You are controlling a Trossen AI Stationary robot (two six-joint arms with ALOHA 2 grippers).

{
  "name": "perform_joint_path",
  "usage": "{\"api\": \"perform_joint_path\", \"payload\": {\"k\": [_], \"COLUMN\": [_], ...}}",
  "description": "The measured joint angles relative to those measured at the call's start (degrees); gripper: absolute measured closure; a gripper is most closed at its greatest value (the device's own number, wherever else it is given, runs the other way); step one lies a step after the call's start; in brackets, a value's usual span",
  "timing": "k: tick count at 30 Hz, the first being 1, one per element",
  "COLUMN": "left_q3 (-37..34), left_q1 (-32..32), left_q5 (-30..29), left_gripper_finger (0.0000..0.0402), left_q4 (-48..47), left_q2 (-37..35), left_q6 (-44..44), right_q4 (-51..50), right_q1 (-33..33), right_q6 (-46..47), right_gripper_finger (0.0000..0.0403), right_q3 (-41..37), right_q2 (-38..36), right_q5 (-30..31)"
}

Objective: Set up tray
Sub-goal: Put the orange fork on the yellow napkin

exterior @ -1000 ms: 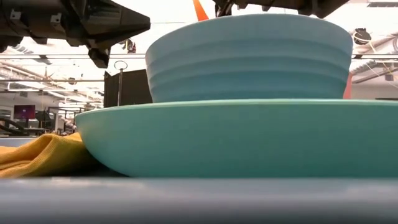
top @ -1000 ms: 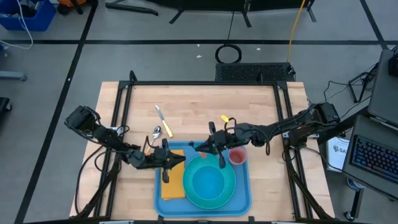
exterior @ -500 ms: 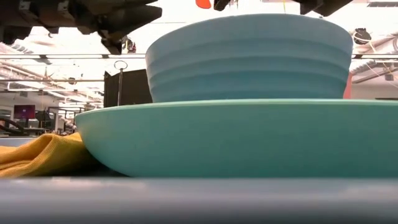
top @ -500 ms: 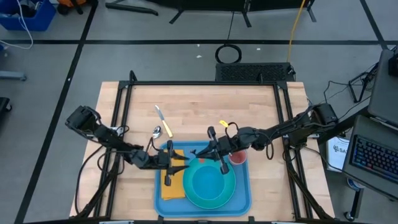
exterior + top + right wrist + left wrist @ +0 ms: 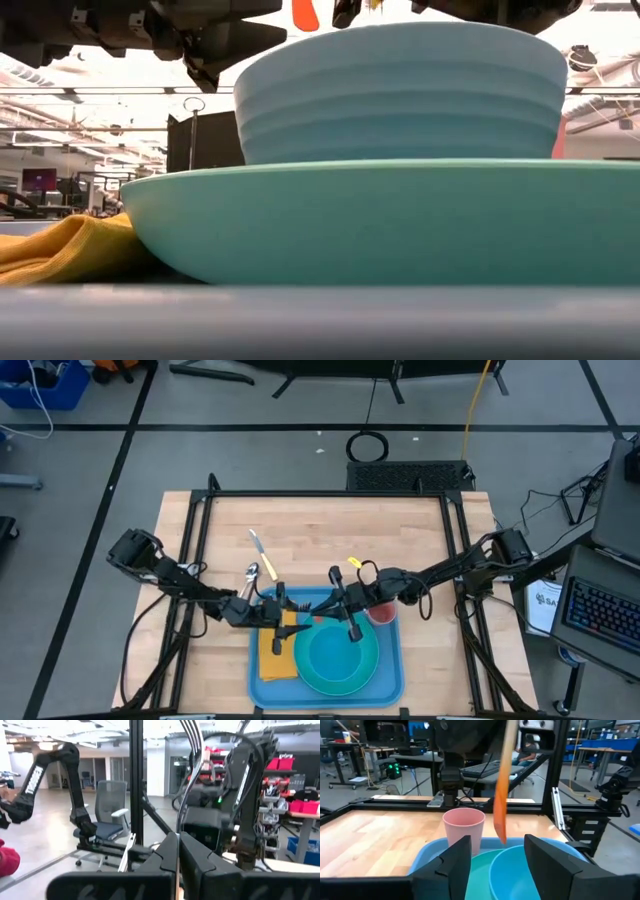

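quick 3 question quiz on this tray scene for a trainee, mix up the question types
1. True or false: the pink plastic cup stands on the bare wooden table, off the large light-blue plastic tray.
2. Which claw holds the thin orange utensil that hangs above the dishes? A. left claw B. right claw C. neither
3. Fill in: the light-blue ribbed bowl sits on the round turquoise ____.

Key
1. False: the cup stands on the tray.
2. B
3. plate
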Motion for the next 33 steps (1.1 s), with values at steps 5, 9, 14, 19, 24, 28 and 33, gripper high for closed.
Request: {"api": "perform_joint_path", "payload": {"k": [5, 9, 14, 19, 24, 28, 33], "left_q3": [-0.01, -0.01, -0.01, -0.01, -0.01, -0.01, 0.00], "left_q1": [0.42, 1.27, 2.56, 3.19, 3.16, 3.15, 3.07], "left_q5": [-0.17, -0.01, 0.60, 1.81, 6.77, 5.81, 3.96], "left_gripper_finger": [0.0213, 0.0213, 0.0213, 0.0213, 0.0213, 0.0213, 0.0213], "left_q4": [0.03, 0.59, 0.57, 0.53, 0.52, 0.42, -1.04], "left_q2": [0.00, 0.00, 0.00, 0.00, 0.00, 0.00, -0.01], "left_q6": [0.00, -0.40, -1.58, -2.34, -0.83, -0.85, -1.39], "right_q4": [1.79, 1.79, 1.77, 1.31, 0.61, 0.18, -1.31], "right_q1": [0.13, 0.13, 0.13, 0.13, 0.22, 0.17, 0.18], "right_q6": [-0.30, -0.09, -0.47, -1.01, -1.40, -1.71, -2.45], "right_gripper_finger": [0.0403, 0.0403, 0.0403, 0.0403, 0.0403, 0.0403, 0.0403], "right_q3": [0.00, 0.00, 0.00, 0.00, 0.02, 0.02, 0.07], "right_q2": [-0.01, -0.01, -0.01, -0.01, -0.01, -0.01, -0.01], "right_q5": [0.02, 0.06, 0.09, 0.13, 1.11, 1.46, 1.78]}}
